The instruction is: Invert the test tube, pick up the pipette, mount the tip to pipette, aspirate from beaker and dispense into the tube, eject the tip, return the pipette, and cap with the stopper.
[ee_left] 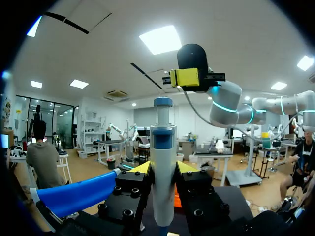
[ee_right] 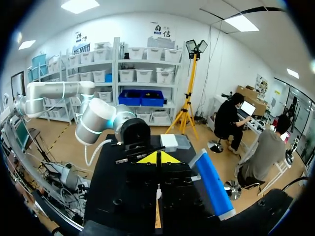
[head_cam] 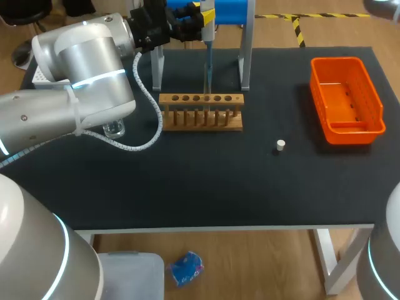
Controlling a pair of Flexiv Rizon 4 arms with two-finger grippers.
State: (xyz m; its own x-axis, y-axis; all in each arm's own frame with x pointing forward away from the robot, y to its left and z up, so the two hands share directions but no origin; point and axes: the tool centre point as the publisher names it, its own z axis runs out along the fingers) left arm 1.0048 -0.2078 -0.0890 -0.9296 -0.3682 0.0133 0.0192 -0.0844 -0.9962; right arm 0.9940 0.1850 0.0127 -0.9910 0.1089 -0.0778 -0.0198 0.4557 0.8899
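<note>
My left gripper (head_cam: 203,19) (ee_left: 163,169) is shut on the pipette (ee_left: 162,147), a white barrel with a blue band and a blue top. In the head view the pipette's thin shaft (head_cam: 209,65) hangs over the wooden tube rack (head_cam: 200,112). A clear glass beaker (head_cam: 114,130) stands left of the rack, partly hidden by my left arm. The small white stopper (head_cam: 280,145) lies to the right of the rack. My right gripper (ee_right: 157,158) is shut with nothing seen between its yellow tips. My right arm (ee_left: 226,103) is to the right of the pipette.
An orange basket (head_cam: 345,100) sits at the table's right side. The pipette stand's two posts (head_cam: 245,62) rise behind the rack. My left arm (head_cam: 81,75) spans the table's left part, with its coiled cable (head_cam: 147,125) drooping beside the rack.
</note>
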